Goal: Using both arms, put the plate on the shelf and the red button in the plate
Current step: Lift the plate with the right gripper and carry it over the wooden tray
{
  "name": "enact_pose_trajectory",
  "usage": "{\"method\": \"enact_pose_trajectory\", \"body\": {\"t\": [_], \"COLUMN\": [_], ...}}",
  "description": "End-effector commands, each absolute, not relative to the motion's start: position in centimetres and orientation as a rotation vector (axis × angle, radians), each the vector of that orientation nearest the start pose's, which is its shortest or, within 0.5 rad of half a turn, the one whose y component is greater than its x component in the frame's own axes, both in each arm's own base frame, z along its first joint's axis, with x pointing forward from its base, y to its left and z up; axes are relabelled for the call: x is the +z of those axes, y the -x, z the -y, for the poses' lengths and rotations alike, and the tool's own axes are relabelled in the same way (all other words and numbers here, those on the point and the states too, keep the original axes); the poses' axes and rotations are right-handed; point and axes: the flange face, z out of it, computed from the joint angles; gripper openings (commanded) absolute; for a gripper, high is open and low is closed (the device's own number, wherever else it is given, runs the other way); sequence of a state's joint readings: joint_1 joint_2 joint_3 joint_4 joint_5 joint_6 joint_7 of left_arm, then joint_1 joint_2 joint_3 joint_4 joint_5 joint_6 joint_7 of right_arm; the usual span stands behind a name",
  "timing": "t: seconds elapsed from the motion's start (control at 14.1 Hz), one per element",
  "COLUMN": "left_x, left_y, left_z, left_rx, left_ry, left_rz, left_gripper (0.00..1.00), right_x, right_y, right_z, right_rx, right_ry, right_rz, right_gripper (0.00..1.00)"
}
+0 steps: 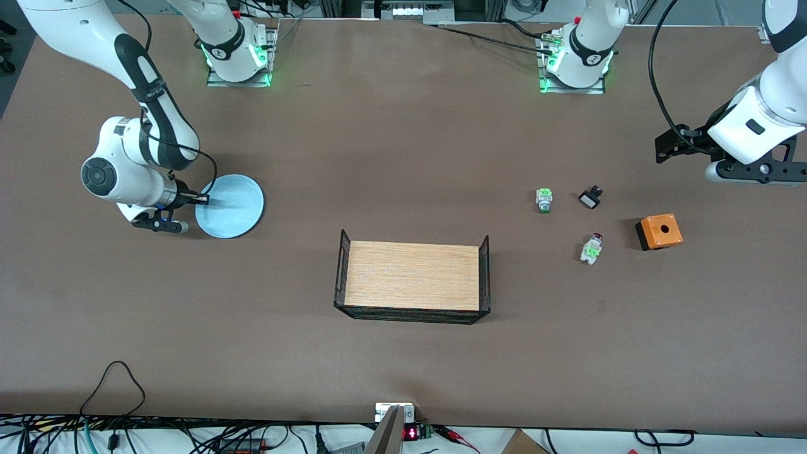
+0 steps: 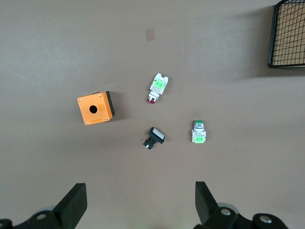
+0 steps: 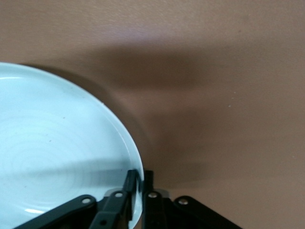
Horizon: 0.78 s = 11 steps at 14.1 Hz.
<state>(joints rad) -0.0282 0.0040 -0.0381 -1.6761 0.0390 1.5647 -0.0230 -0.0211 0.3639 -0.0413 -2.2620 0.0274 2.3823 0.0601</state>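
Note:
The pale light-blue plate (image 1: pixel 230 207) lies at the right arm's end of the table. My right gripper (image 1: pixel 203 199) is closing on the plate's rim, one finger inside the rim and one outside, as the right wrist view shows (image 3: pixel 141 179) with the plate (image 3: pixel 57 152) filling one side. The red button (image 1: pixel 592 248) lies on its side near the left arm's end, with its dark red cap pointing away from the front camera. My left gripper (image 1: pixel 663 148) is open and empty, up over bare table. The left wrist view shows the left gripper (image 2: pixel 141 195) apart from the red button (image 2: pixel 157 87).
A green-capped switch (image 1: pixel 544 200), a small black part (image 1: pixel 590 198) and an orange box with a hole (image 1: pixel 659 231) lie around the red button. A wire basket (image 1: pixel 341 271) with a wooden floor stands mid-table, nearer the front camera.

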Motion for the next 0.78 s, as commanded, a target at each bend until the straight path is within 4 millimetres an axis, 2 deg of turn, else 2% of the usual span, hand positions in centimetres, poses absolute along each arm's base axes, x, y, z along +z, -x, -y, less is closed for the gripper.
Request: {"method": "enact_pose_trajectory", "body": {"t": [0.0,0.21,0.35,0.57,0.71], "left_x": [58.1,58.1,58.1,58.1,58.1], "left_y": [-54.7,-54.7,-54.7,-54.7,-54.7], "left_z": [3.2,3.1,3.1,3.0,3.0], "left_rx": [0.176,0.176,0.176,0.177,0.177], "left_ry": [3.08,3.082,3.082,3.082,3.082], "left_rz": [-0.068,-0.071,-0.071,-0.071,-0.075], "left_gripper": [1.0,1.0,1.0,1.0,1.0], "right_x": [18.6,19.6,21.8,27.0,31.6], "right_y": [-50.8,-51.3,-51.8,-53.6,-54.7], "right_z": [2.1,1.7,1.3,0.0,-1.5], "right_rx": [0.39,0.4,0.398,0.391,0.362], "right_ry": [3.061,3.055,3.02,2.941,2.931], "right_rz": [-0.24,-0.232,-0.264,-0.323,-0.342], "right_gripper": [0.0,0.0,0.0,0.0,0.0]}}
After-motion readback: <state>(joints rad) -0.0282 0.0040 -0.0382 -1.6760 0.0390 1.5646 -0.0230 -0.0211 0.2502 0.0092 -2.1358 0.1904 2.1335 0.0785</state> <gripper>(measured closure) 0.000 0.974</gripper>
